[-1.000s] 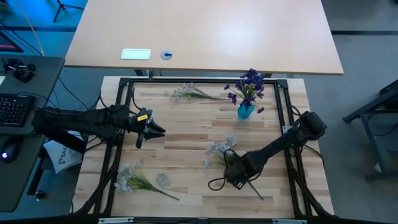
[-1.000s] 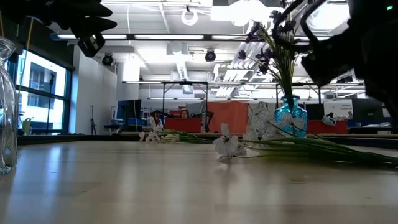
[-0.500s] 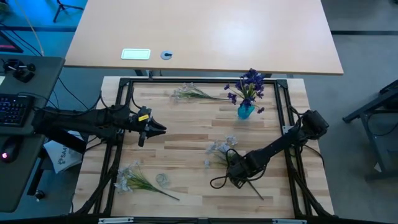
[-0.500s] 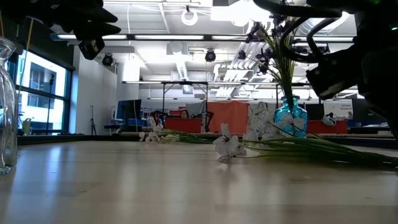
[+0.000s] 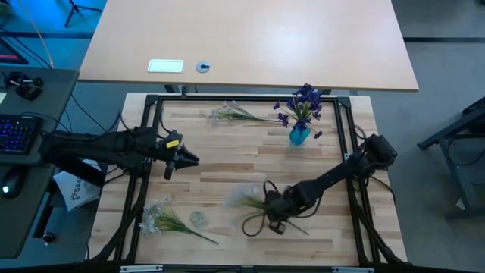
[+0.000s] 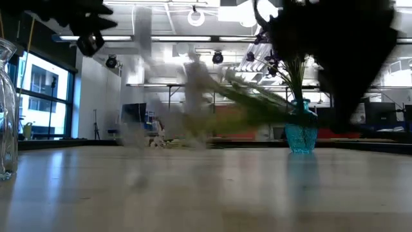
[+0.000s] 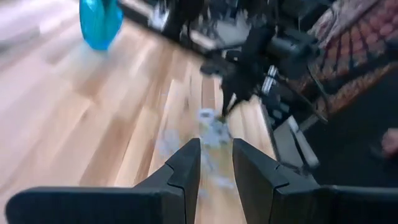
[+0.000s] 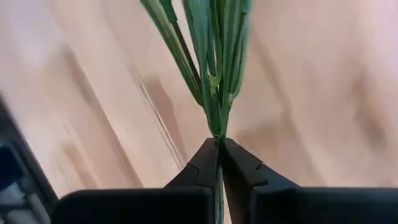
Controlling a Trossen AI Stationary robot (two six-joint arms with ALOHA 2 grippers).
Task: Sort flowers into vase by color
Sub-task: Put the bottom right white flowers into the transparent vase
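My right gripper (image 5: 271,205) is low over the table's middle, shut on a pale-bloomed sprig (image 5: 241,196). The sprig shows blurred in the low view (image 6: 219,96). My left gripper (image 5: 194,159) hovers over the table's left half with a narrow gap between its fingers (image 7: 216,155), and it is empty. A blue vase (image 5: 299,136) at the far right holds the purple blooms (image 5: 305,101). One pale sprig (image 5: 231,114) lies flat at the far edge. Another pale sprig (image 5: 163,218) lies at the near left beside a clear glass vase (image 5: 198,218), which also shows in the low view (image 6: 6,109). My right gripper pinches the sprig's bunched green stems (image 8: 216,127) between its two fingers. The fingers point nearly straight down, and the stems run out sideways toward the table's left. The leaves and blooms reach out beyond the fingertips, raised above the table. The thin stem end (image 5: 301,228) trails back under the arm.
A black frame rail (image 5: 242,98) runs around the wooden work area. A black cable loop (image 5: 254,224) hangs by my right gripper. Bare wood lies between the two grippers and along the near edge at the middle.
My right gripper has gone toward the table's left with the pale sprig. The bloom end, which lay on the table, is now lifted and swings to the left in a blur.
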